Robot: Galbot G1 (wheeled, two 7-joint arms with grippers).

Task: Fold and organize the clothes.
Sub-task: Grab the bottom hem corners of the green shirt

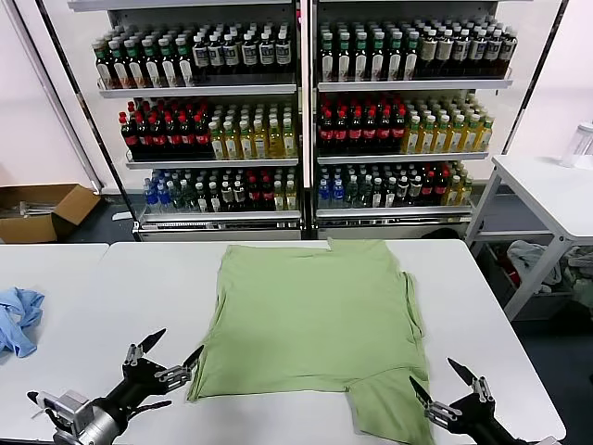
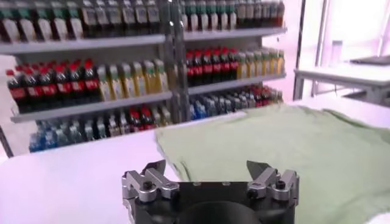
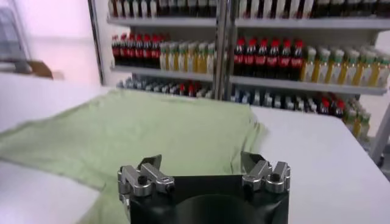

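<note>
Lying flat across the middle of the white counter (image 1: 139, 278) is a light green shirt (image 1: 310, 315), plain side up, its far hem almost at the counter's far edge and one sleeve (image 1: 389, 408) trailing toward the near edge. At the near edge, the left gripper (image 1: 171, 354) hangs with its fingers spread wide and nothing between them, just off the shirt's near left corner. The right gripper (image 1: 443, 382) waits near the near right corner of the counter, fingers likewise apart and empty, beside that trailing sleeve. A crumpled blue cloth (image 1: 18, 320) sits at the counter's left edge. Beyond the far edge, shelves (image 1: 306, 88) hold rows of bottles (image 1: 195, 51), dark, red-capped, yellow and blue. An opened cardboard box (image 1: 42, 211) rests on the floor off the far left corner; I can't make out what is in it.
</note>
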